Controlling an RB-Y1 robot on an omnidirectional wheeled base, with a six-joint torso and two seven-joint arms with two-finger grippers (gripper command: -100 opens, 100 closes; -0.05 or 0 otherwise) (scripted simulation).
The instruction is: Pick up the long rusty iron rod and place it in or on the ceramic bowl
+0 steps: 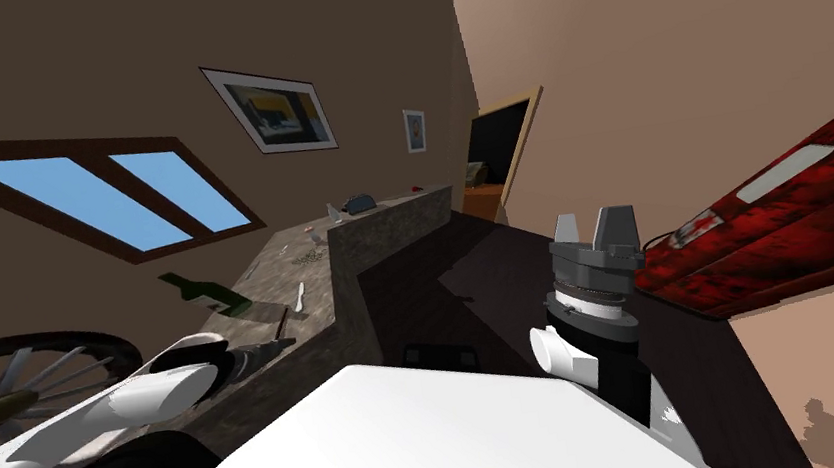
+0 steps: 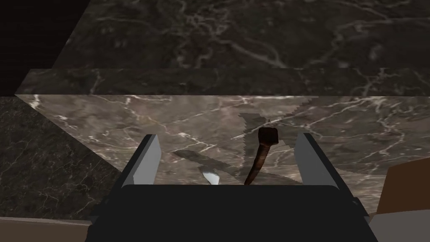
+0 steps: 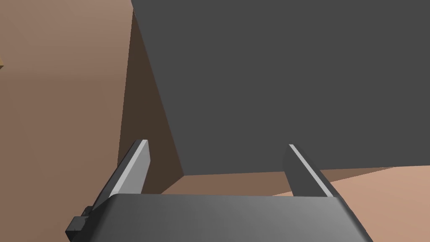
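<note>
The rusty brown rod (image 2: 261,159) lies on the marble counter (image 2: 126,122), its knobbed end pointing away from my hand. My left gripper (image 2: 229,161) is open low over the counter. The rod lies between its fingers (image 2: 148,159), nearer one blade and touching neither. In the head view the rod (image 1: 282,321) is a thin dark line just ahead of the left gripper (image 1: 269,347). My right gripper (image 1: 593,221) is held upright beside the counter's end, open and empty; in its wrist view (image 3: 218,168) it faces a flat dark grey surface.
On the counter (image 1: 254,389) lie a green bottle (image 1: 206,294) and a white utensil (image 1: 299,297), with small dark items (image 1: 360,202) at its far end. Its marble side drops to the floor. A red thing (image 1: 805,205) juts in at the right. A spoked wheel (image 1: 12,390) is at the left.
</note>
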